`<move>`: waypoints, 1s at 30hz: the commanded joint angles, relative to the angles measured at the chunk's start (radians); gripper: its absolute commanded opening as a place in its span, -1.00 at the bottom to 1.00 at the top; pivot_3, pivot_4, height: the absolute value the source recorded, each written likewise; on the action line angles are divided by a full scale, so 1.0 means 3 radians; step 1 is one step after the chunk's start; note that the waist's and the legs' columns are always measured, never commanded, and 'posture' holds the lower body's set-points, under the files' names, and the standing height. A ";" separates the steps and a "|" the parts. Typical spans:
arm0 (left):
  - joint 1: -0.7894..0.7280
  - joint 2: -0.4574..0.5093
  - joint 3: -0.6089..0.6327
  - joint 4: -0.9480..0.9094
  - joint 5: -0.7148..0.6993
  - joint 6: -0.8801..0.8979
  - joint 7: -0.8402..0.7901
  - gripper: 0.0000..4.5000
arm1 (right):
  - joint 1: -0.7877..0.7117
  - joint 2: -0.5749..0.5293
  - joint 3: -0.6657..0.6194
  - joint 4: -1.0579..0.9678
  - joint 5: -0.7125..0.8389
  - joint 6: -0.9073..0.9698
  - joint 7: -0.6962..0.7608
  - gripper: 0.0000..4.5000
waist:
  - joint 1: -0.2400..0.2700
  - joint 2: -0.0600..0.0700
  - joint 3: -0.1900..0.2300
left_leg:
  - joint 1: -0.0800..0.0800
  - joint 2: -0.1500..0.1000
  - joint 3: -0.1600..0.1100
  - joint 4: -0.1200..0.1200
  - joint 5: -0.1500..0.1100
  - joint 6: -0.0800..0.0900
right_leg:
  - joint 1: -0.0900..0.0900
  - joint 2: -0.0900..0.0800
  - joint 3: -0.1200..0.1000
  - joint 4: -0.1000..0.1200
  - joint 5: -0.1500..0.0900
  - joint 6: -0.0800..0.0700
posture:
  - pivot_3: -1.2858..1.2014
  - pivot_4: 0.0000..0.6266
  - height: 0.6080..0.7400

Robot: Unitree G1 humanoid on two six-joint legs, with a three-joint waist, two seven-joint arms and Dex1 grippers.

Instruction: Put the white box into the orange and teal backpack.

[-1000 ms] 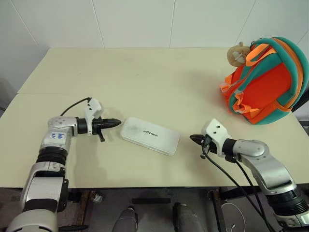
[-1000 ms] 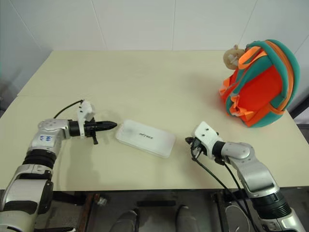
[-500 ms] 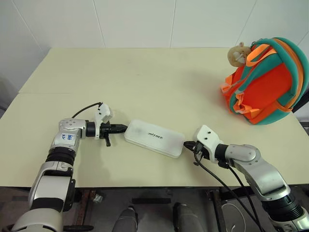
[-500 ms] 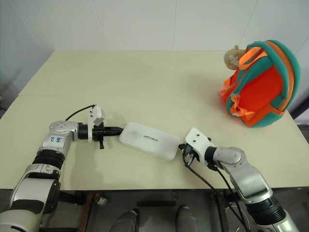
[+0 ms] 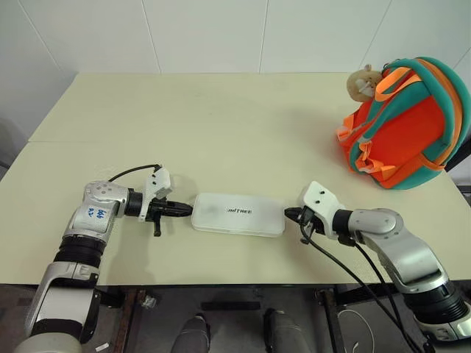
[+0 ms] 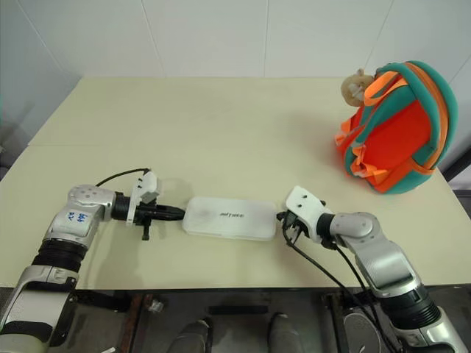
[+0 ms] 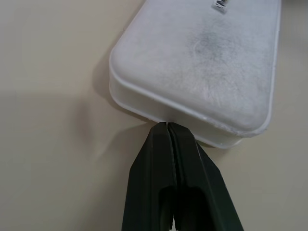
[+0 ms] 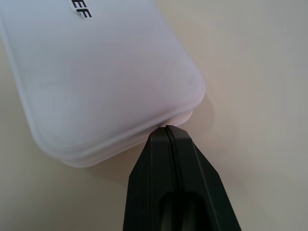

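Both closed grippers, left gripper (image 5: 185, 210) and right gripper (image 5: 290, 214), had moved in, squeezing the white box (image 5: 238, 215), which might pop out near the tabletop's (image 5: 221, 118) front edge.

Head stereo pair looks down over the table (image 5: 243, 110); both wrist cameras face the white box (image 5: 238, 214) closely from opposite ends.

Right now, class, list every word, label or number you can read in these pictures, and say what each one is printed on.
"UNITREE": small dark lettering on top of the white box; small, so this reading is uncertain.
Blue marks on a white sticker on the left arm: too small to read.
No readable text on the orange and teal backpack.
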 commanded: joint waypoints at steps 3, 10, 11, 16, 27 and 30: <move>0.0051 -0.0019 -0.0111 -0.0488 -0.0125 0.0259 -0.0060 -0.98 | -0.0139 -0.0008 0.0034 -0.0060 0.0075 -0.0202 0.0238 -1.00 | 0.0000 0.0000 0.0000 | 0.0000 0.0000 0.0000 0.0000 0.0000 0.0000 | 0.0000 0.0000 0.0000 0.0000 0.0000 0.0000 | 0.03 -0.52 1.00; 0.0124 0.0029 -0.0163 -0.0862 -0.0152 0.0574 -0.0037 -0.98 | -0.0090 -0.0135 0.0014 -0.0068 0.0114 -0.0179 0.0450 -1.00 | -0.0001 0.0000 0.0000 | -0.0001 0.0000 0.0000 0.0000 0.0000 0.0000 | -0.0001 0.0000 0.0000 0.0000 -0.0002 0.0000 | 0.03 -0.52 1.00; 0.0131 0.0034 -0.0175 -0.0912 -0.0150 0.0627 -0.0024 -0.98 | -0.0076 -0.0149 0.0005 -0.0072 0.0113 -0.0173 0.0458 -1.00 | 0.0000 0.0000 0.0000 | -0.0001 0.0000 0.0000 0.0000 0.0000 0.0000 | -0.0001 0.0000 0.0000 0.0000 -0.0002 0.0000 | 0.03 -0.52 1.00; 0.0208 0.0057 -0.0203 -0.1089 -0.0166 0.0808 -0.0017 -0.98 | 0.0002 -0.0208 -0.0026 -0.0076 0.0085 -0.0169 0.0472 -1.00 | -0.0002 0.0000 0.0000 | -0.0001 0.0000 0.0000 0.0000 0.0000 0.0000 | -0.0001 0.0000 0.0000 0.0000 -0.0002 0.0000 | 0.03 -0.52 1.00; 0.0318 0.0144 -0.0163 -0.1336 -0.0148 0.1240 0.0159 -0.98 | 0.0021 -0.0237 -0.0057 0.0033 -0.0003 -0.0268 0.0448 -1.00 | -0.0003 0.0000 0.0000 | 0.0000 0.0000 0.0000 0.0001 0.0000 0.0000 | 0.0000 0.0000 0.0000 0.0000 -0.0004 -0.0002 | 0.03 -0.52 1.00; 0.0307 0.0191 -0.0102 -0.1248 -0.0114 0.1227 0.0262 -0.98 | 0.0022 -0.0296 -0.0056 0.0095 -0.0087 -0.0303 0.0416 -1.00 | -0.0003 0.0000 0.0000 | 0.0000 0.0000 0.0000 0.0001 0.0000 0.0000 | -0.0001 0.0000 0.0000 0.0000 -0.0004 -0.0002 | 0.03 -0.52 1.00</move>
